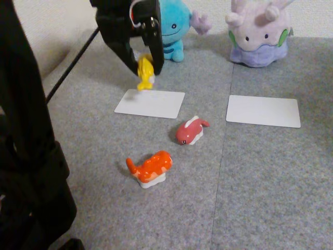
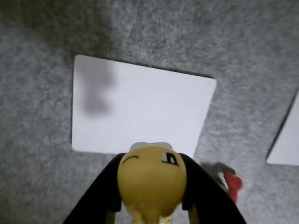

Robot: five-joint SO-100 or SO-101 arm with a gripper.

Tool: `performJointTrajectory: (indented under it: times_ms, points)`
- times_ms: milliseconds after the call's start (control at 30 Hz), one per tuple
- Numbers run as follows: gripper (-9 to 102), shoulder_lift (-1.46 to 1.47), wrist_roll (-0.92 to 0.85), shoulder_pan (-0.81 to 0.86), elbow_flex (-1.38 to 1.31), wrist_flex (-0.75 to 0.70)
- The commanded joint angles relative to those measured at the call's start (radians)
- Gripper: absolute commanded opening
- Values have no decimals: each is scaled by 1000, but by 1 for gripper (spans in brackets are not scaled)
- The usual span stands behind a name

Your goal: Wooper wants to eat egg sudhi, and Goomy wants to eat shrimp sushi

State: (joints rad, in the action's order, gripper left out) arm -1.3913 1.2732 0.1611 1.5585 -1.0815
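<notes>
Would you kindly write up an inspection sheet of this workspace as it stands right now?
Surface: grey carpet tiles, two white cards, one before Wooper, one before Goomy.
Job's things: Wooper and Goomy at the back; egg sushi held above the card before Wooper; shrimp sushi on the carpet.
Clutter: pink-red sushi toy on the carpet between the cards.
Grippers: gripper shut on the egg sushi.
Cables: black cable running down left.
Surroundings: pale wall behind; dark blurred shape at left.
</notes>
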Motion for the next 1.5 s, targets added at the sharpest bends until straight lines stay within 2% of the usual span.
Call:
performJointTrajectory:
  times_ms: [0, 400, 600, 867, 1100, 1267, 1467]
  points:
    - [0, 18, 8, 9, -18, 40]
    - [0, 152, 28, 9, -18, 100]
    - [12, 158, 28, 9, -18, 103]
    - [15, 153, 28, 9, -18, 103]
    - [29, 127, 28, 2, -18, 74]
    - [29, 5, 34, -11, -17, -61]
    - [30, -305, 21, -26, -6, -261]
